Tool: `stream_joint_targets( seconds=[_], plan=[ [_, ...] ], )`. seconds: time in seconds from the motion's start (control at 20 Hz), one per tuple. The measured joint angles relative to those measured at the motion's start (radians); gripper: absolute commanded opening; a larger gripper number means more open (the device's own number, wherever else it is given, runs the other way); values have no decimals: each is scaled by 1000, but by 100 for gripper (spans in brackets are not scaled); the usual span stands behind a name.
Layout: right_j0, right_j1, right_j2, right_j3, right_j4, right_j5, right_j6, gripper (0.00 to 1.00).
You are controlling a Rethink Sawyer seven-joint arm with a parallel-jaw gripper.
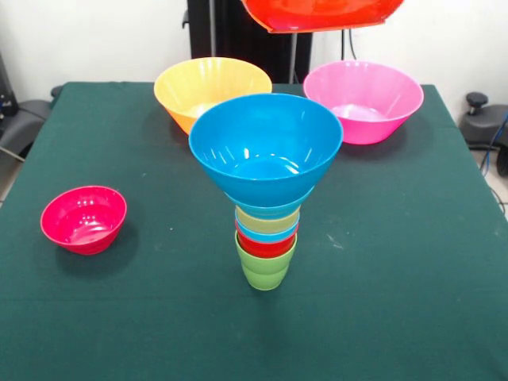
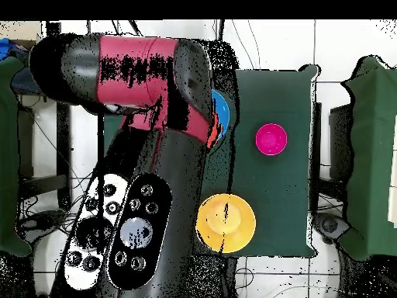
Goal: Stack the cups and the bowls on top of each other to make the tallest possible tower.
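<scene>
The tower [image 1: 267,238] stands mid-table: a lime green cup [image 1: 266,270] at the base, then red [image 1: 266,246], light blue and yellowish rims, and a medium blue bowl [image 1: 266,151] on top. A wide red-orange bowl [image 1: 321,14] hangs in the air at the top edge, behind and above the tower. What holds it is cut off. In the overhead view the arm [image 2: 147,77] covers the tower, with only a blue sliver of the bowl [image 2: 223,112] showing. The gripper itself shows in neither view.
A yellow-orange bowl [image 1: 208,83] and a pink bowl [image 1: 363,99] sit at the far side of the green table [image 1: 397,278]. A small magenta bowl [image 1: 83,218] sits at the left. Overhead, the magenta bowl [image 2: 270,139] and yellow-orange bowl [image 2: 226,222] show beside the arm.
</scene>
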Motion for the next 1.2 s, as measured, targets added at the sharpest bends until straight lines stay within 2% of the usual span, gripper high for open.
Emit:
stream_joint_targets(
  seconds=[0.2, 0.35, 0.75, 1.2],
  plan=[
    [-27, -18, 49, 2, 2, -1, -29, 0],
    [-95, -33, 126, -15, 4, 4, -115, 0],
    [-197, -6, 212, -77, 3, 30, -272, 0],
    [-218, 41, 242, -132, -3, 60, -299, 0]
  ],
)
